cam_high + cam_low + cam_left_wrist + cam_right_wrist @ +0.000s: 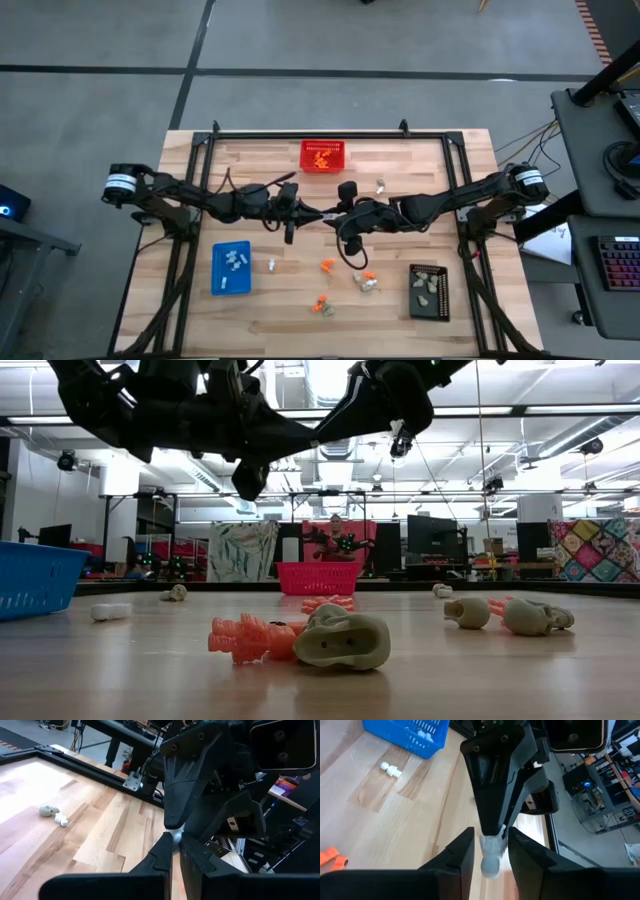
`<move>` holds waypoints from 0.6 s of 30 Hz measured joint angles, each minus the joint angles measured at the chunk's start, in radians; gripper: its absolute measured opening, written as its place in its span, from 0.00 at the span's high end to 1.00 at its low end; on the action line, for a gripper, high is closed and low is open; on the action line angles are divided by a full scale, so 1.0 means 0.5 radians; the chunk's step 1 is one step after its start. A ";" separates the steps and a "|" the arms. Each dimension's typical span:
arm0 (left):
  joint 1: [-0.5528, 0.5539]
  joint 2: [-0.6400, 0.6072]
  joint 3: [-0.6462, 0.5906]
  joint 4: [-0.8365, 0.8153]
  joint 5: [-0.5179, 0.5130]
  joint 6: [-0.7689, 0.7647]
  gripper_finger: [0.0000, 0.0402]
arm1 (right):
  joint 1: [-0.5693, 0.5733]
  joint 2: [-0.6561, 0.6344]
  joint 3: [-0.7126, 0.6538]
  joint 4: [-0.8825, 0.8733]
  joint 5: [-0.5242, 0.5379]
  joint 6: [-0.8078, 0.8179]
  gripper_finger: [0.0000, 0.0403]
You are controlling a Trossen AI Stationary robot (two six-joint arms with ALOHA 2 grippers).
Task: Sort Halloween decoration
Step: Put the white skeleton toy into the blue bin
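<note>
A pale grey-beige trinket (pixel 342 640) lies nearest on the wooden tabletop (pixel 520 680), touching a bright orange trinket (pixel 245 638). Both are on the near side of the red mesh basket (pixel 322 155), which stands at the tabletop's far edge.

Between these pieces and the basket, both arms meet in mid-air above the tabletop. The left end effector (pixel 176 852) is pressed together on one end of a small white trinket (pixel 490 857). The right end effector (pixel 490 845) has its fingers spread to either side of the same piece, apparently not squeezing it.

This looks like a hand-over between the arms, with the left arm now bearing the piece. More trinkets are scattered loose on the near side of the basket.

A blue tray (pixel 231 268) holding white pieces sits on the basket's near side towards the left arm. A black tray (pixel 429 291) sits towards the right arm.

The next move probably calls for the left arm to back clear. The left would then carry the white piece over the blue tray and release it.
</note>
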 joint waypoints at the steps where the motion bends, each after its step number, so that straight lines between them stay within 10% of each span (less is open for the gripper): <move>1: 0.000 -0.009 0.000 -0.005 0.000 0.000 1.00 | 0.001 -0.002 0.001 -0.001 0.000 0.000 0.73; 18: -0.056 -0.636 0.002 -1.149 0.046 -0.155 1.00 | 0.001 -0.100 0.001 -0.056 0.000 0.121 0.73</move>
